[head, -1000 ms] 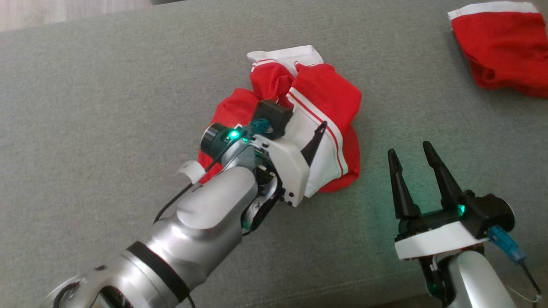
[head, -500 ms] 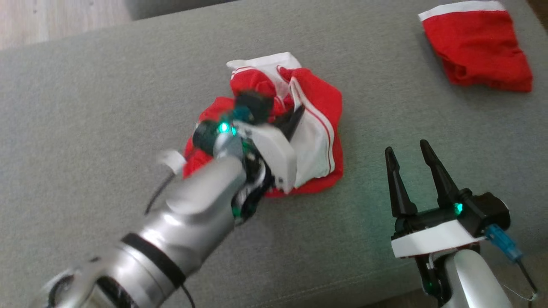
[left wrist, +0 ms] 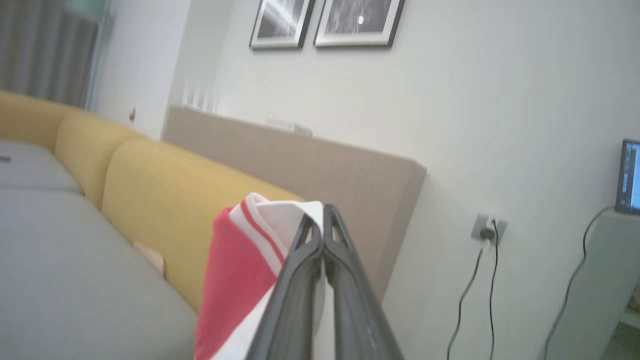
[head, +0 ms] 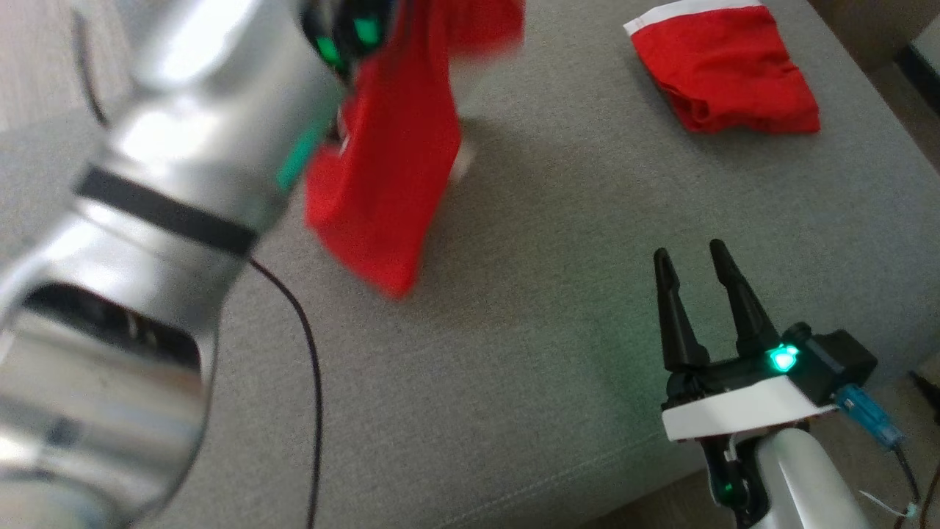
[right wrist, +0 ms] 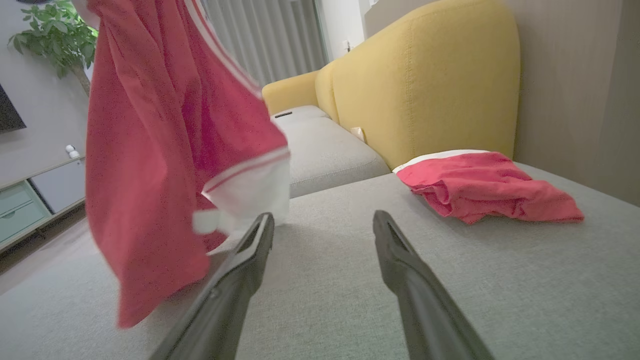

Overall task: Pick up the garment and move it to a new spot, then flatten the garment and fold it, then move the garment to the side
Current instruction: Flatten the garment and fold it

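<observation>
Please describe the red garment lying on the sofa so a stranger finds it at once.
On the grey sofa seat, look to the far right corner beside the yellow backrest. There lies a red garment with a white band on its far edge. Unlike the other red garment, hanging from the left gripper, it rests on the seat.

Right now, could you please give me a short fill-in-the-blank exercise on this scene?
The left gripper is ____ on the hanging red garment.
The right gripper stands ____, holding nothing.
The second red garment lies on the grey seat, near the ____ backrest.
Missing words: shut, open, yellow.
</observation>
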`<state>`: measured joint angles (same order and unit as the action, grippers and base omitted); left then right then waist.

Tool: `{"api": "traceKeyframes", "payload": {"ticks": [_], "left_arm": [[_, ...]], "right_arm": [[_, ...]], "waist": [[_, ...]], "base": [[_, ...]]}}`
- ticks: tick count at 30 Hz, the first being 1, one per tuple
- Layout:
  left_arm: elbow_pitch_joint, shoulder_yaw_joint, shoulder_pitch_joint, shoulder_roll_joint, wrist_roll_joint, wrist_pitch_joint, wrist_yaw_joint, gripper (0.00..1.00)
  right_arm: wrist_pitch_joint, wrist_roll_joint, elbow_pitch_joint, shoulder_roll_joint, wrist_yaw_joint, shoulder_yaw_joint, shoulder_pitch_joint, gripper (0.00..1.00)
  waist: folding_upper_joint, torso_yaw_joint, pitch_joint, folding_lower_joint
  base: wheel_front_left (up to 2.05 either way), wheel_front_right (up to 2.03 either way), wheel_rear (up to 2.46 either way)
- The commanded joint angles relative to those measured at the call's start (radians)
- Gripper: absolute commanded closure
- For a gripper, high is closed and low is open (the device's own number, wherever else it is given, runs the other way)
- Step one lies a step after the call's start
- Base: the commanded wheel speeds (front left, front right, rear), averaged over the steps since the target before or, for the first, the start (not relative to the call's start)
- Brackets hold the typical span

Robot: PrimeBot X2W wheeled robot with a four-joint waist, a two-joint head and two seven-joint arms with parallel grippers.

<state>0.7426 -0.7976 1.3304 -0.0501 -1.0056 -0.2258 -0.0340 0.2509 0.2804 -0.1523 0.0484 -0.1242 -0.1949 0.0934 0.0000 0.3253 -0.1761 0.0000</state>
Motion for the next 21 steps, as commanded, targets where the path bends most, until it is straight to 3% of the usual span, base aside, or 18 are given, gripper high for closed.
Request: {"api": "traceKeyframes", "payload": {"ticks": [1, 6, 10, 15, 21], "left_arm": [[-0.014, 0.055, 0.102, -0.029, 0.008, -0.016, 0.009, 1.0], [0.011, 0.134, 0.175, -0.042, 0.044, -0.034, 0.032, 1.0], [0.001, 0.183, 0.073, -0.066, 0.046, -0.035, 0.039, 1.0], [-0.068, 0.229, -0.251, -0.113, -0.005, -0.036, 0.051, 1.0], [-0.282, 0.35, -0.767, -0.186, -0.023, -0.036, 0.117, 1.0]], "right_arm": [[0.011, 0.003, 0.04, 0.002, -0.007, -0.021, 0.023, 0.0], [0.011, -0.015, 0.053, 0.002, -0.007, -0.01, 0.017, 0.0], [0.011, -0.032, 0.064, 0.002, -0.007, 0.006, 0.01, 0.0], [0.011, -0.064, 0.066, 0.002, -0.007, 0.026, -0.014, 0.0], [0.011, -0.099, 0.074, 0.002, -0.007, 0.055, -0.042, 0.0]], "waist": [[0.0, 0.005, 0.007, 0.0], [0.0, -0.035, 0.017, 0.0], [0.0, -0.085, 0.029, 0.0], [0.0, -0.15, 0.049, 0.0], [0.0, -0.222, 0.053, 0.0]], "base": [[0.0, 0.0, 0.0], [0.0, 0.0, 0.0], [0.0, 0.0, 0.0], [0.0, 0.0, 0.0], [0.0, 0.0, 0.0]]}}
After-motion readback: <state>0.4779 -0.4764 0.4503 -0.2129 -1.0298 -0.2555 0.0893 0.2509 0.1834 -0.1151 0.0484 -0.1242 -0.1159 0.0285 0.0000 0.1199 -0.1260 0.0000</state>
